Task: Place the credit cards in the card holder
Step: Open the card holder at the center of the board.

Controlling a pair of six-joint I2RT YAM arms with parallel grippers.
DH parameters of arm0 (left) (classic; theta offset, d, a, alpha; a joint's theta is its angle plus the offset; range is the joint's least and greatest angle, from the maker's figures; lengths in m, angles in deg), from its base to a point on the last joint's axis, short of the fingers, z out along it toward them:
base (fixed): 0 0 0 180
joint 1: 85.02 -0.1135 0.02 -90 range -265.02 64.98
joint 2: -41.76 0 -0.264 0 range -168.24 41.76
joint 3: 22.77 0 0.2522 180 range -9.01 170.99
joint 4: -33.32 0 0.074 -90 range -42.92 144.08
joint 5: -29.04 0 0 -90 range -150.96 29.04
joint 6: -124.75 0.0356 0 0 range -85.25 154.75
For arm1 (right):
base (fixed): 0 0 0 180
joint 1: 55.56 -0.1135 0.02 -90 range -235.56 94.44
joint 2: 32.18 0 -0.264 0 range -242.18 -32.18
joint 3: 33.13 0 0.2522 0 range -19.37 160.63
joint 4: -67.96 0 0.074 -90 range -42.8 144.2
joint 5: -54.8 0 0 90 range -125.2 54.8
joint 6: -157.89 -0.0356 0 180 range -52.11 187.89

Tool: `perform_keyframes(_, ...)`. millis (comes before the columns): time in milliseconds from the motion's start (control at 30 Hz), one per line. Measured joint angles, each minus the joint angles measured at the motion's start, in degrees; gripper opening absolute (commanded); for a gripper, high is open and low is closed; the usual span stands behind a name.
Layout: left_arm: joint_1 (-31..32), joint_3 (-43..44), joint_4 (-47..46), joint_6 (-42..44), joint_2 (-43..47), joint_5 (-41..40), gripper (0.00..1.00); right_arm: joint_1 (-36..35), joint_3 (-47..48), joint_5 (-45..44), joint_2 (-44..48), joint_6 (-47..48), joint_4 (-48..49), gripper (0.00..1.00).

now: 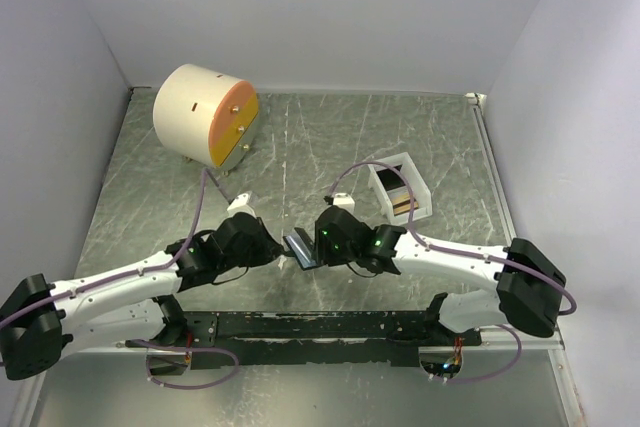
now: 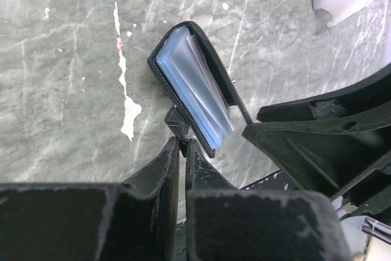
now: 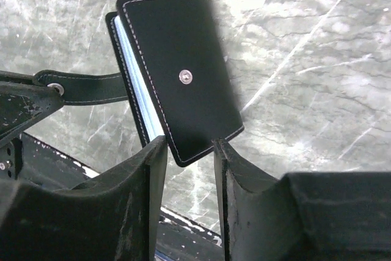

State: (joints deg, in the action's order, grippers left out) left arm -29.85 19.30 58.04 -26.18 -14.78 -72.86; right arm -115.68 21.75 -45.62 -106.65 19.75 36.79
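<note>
Grey marbled worktop (image 1: 300, 147), white walls round it. Card holder (image 1: 300, 247) at centre-front betw. both arms, half open, clear sleeves (image 2: 198, 87) showing. L gripper (image 2: 182, 142) pinched shut on holder's strap (image 3: 91, 87). R gripper (image 3: 189, 145) astride holder's lower corner; clamped or just around it, can't tell.
</note>
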Motion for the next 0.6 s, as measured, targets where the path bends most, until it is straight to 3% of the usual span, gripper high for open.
perform_keyframes(300,0.0,-2.2,1.9,-0.7,1.4,-1.5,0.07,0.1,0.3,-4.6,2.7,0.8,-2.3,0.05)
perform_keyframes(467,0.0,-2.8,4.1,-1.0,1.4,-2.7,0.07,0.9,-0.1,-5.6,3.1,0.6,-2.5,0.05)
perform_keyframes(600,0.0,-2.8,7.0,-1.0,2.0,-4.2,0.07,2.3,-1.2,-5.7,3.0,0.0,-3.6,0.23)
